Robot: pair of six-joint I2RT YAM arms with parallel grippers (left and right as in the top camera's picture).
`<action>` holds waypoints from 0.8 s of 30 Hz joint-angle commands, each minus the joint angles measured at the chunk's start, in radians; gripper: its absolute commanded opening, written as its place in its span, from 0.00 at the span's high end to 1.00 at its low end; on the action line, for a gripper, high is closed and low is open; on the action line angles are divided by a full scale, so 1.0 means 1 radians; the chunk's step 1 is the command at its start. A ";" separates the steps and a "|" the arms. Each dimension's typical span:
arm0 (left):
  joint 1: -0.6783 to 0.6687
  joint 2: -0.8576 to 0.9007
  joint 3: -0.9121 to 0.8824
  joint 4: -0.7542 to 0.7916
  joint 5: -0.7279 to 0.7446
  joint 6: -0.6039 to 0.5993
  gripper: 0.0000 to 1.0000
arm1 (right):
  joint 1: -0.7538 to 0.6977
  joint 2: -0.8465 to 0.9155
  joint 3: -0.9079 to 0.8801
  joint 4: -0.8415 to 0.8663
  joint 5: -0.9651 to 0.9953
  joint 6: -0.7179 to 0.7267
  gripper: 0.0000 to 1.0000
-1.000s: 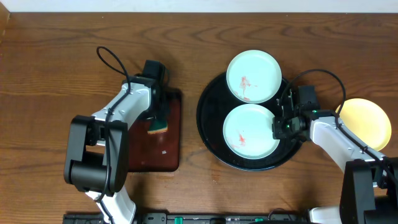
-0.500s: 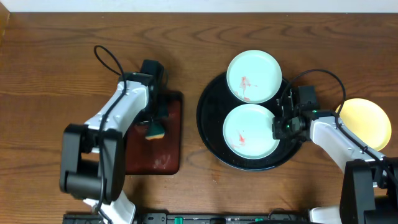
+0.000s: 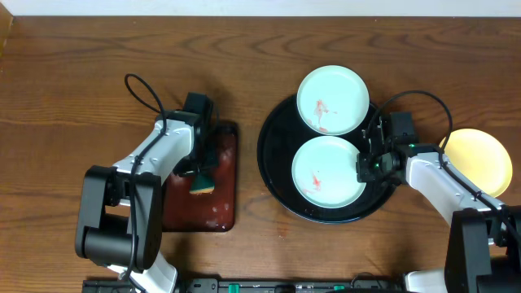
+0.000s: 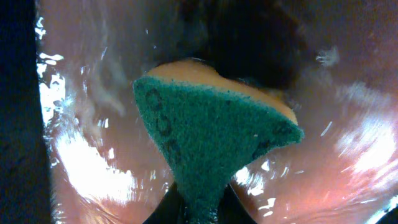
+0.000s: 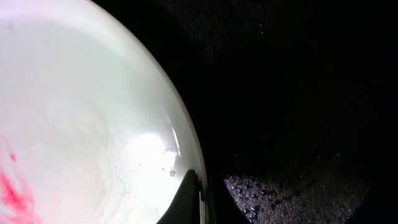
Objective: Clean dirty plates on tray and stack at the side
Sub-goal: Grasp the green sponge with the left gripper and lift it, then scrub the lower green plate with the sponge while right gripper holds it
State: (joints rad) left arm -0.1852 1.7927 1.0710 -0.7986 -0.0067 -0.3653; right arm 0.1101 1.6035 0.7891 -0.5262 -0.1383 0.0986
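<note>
Two pale mint plates with red smears lie on the round black tray [image 3: 273, 163]: a far plate [image 3: 332, 99] and a near plate [image 3: 329, 171]. A pale yellow plate [image 3: 480, 159] rests on the bare wood at the right, off the tray. My right gripper [image 3: 364, 167] is shut on the near plate's right rim; the right wrist view shows its fingers [image 5: 189, 199] pinching that rim [image 5: 81, 124] over the tray [image 5: 292, 93]. My left gripper [image 3: 202, 175] is shut on a green-and-yellow sponge [image 3: 202, 187]. The left wrist view shows the sponge [image 4: 211, 137] pressed down on a wet surface.
A small rectangular dark-brown tray [image 3: 183, 213] with a wet, shiny floor [image 4: 87, 168] lies left of the black tray, under the sponge. A black cable [image 3: 142, 81] loops above the left arm. Bare wood-grain tabletop lies all around.
The left gripper has slid the sponge toward the near end of the brown tray. The right arm and the plates have not moved.
</note>
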 commanded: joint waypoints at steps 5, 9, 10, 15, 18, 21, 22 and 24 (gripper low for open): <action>-0.005 -0.059 0.210 -0.202 -0.004 0.054 0.93 | 0.017 0.018 -0.019 -0.017 0.032 0.002 0.99; -0.044 -0.097 0.302 -0.280 0.038 0.054 0.93 | 0.017 0.018 -0.019 -0.018 0.032 0.002 0.99; -0.059 -0.107 0.311 -0.284 0.070 0.054 0.93 | 0.017 0.018 -0.019 -0.019 0.032 0.002 0.99; -0.174 -0.131 0.315 -0.200 0.301 0.036 0.92 | 0.017 0.018 -0.019 -0.020 0.032 0.002 0.99; -0.264 -0.126 0.310 -0.096 0.366 -0.008 0.93 | 0.017 0.018 -0.019 -0.020 0.024 0.006 0.99; -0.359 -0.113 0.303 0.005 0.352 -0.055 0.92 | 0.017 0.018 -0.019 -0.020 0.023 0.026 0.99; -0.383 -0.103 0.302 0.027 0.350 -0.080 0.93 | 0.017 0.018 -0.019 -0.020 0.021 0.034 0.99; -0.429 -0.071 0.301 0.066 0.349 -0.150 0.92 | 0.017 0.018 -0.019 -0.024 0.021 0.054 0.99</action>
State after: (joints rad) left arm -0.5709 1.6817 1.3727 -0.7559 0.3107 -0.4126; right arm 0.1101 1.6035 0.7895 -0.5301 -0.1406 0.1223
